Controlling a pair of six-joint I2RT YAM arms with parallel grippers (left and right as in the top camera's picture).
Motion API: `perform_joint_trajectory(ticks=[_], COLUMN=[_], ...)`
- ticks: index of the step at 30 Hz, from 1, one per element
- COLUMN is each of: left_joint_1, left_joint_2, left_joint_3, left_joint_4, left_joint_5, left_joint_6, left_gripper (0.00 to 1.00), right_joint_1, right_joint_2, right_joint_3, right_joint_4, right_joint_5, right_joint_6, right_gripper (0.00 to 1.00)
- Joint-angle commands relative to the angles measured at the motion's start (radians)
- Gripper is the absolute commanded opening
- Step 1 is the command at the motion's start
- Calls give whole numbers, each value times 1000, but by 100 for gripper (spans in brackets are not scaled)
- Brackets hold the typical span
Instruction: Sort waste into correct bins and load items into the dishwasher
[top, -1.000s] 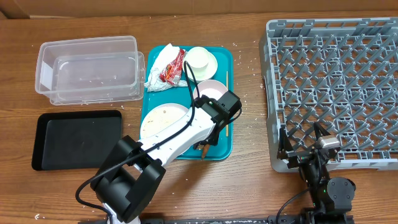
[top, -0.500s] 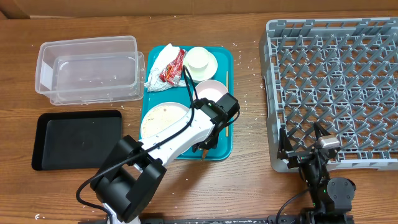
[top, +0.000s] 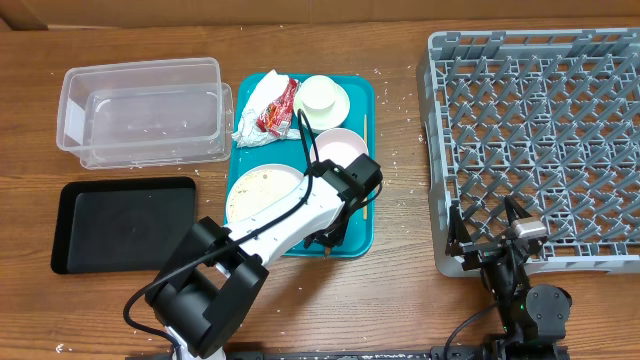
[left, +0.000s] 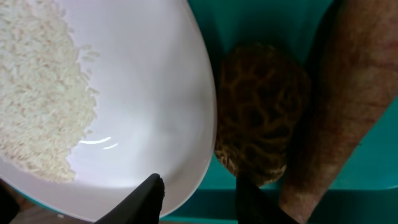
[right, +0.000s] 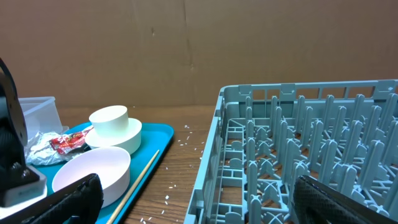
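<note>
The left claw (left: 199, 200) hung close over the teal plastic serving tray (left: 261, 18), its jaws part-way open and holding nothing. Just beyond its fingertips lay the rim of the large round white plate (left: 155, 124). The brown lumpy food piece (left: 261, 112) sat right against that rim, with the rough orange-brown carrot-like stick (left: 348, 106) just beside it. The plate carried loose white rice grains (left: 37, 106).

A second earlier the jaws had been shut. They had since spread, and in the overhead view the arm had eased slightly toward the tray's near edge. That suggested a grasp on the lump was being lined up, probably bound for the clear rectangular plastic tub (top: 140, 110) or the shallow black rectangular tray (top: 120, 225).

The right claw (right: 202, 202) waited fully open and empty by the large grey plastic dish rack (right: 298, 124), unchanged.
</note>
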Motion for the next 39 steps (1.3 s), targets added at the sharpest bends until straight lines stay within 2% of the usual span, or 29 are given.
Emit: perform_joint_trajectory(ticks=[1,11,16,31,39], left_joint_1=[11,23,23,23,25], left_joint_2=[9,9,9,9,9], left_joint_3=[-52,-108,-107,-61,-60], left_joint_4=[37,96,98,60,69], left_joint_5=[2,0,-3,0,-5], left_joint_6=[26,34,37,37,37], left_gripper=[41,36,23,21,25], right_joint_1=[-3,-3,-3,-3,-3], right_joint_2=[-10,-10,-10,-10,-10], right_joint_3=[-10,-10,-10,-10,-10], right_joint_4=[3,3,3,3,3], right_joint_5=[10,10,10,10,10], right_joint_6=[3,3,3,3,3], right_gripper=[100,100,100,100,100])
